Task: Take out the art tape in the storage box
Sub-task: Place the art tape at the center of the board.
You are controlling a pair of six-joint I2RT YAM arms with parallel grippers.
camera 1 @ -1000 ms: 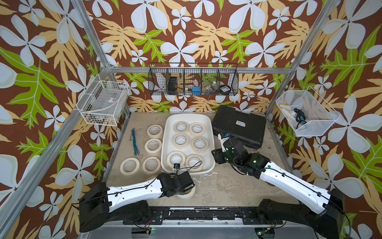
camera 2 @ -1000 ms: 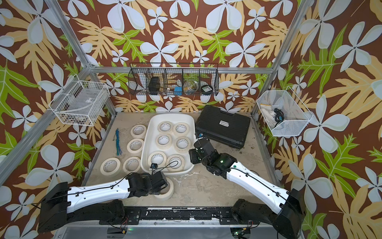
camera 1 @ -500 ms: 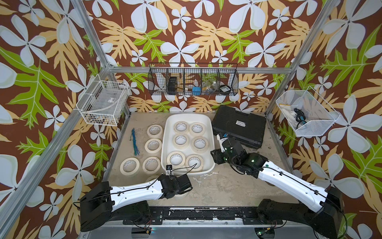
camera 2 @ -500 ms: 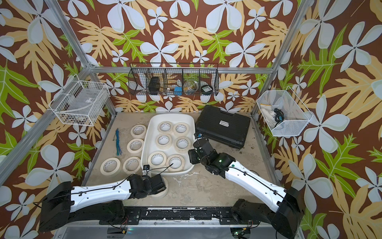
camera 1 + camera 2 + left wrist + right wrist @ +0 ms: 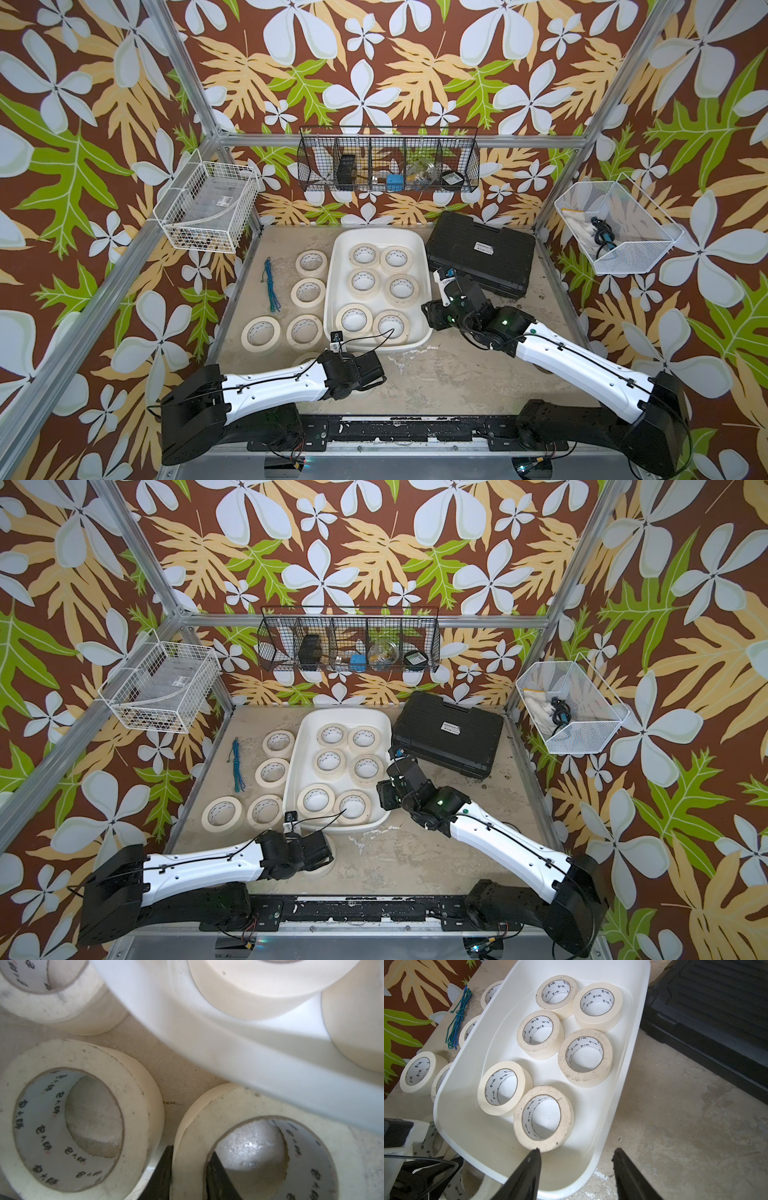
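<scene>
L gripper [image 5: 190,1172]: fingers [image 5: 164,1176] astride wall of tape roll [image 5: 249,1103] on table [image 5: 457,374], just beside white box [image 5: 627,1068]; can't tell if pinching | tip: lift straight up, else inner finger drags it | R gripper [image 5: 576,1150]: open, empty, over box's near corner | 6 rolls [image 5: 529,1122] inside, 4 rolls [image 5: 296,291] out beside cord [image 5: 270,282] | black case [image 5: 482,253] crowds R wrist.

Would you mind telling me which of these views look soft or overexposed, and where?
Left wrist view: the storage box rim is smeared and soft, while the tape roll beside it keeps legible print. Right wrist view: sharp, but the box floor washes out white. Both top views: crisp, evenly lit.
</scene>
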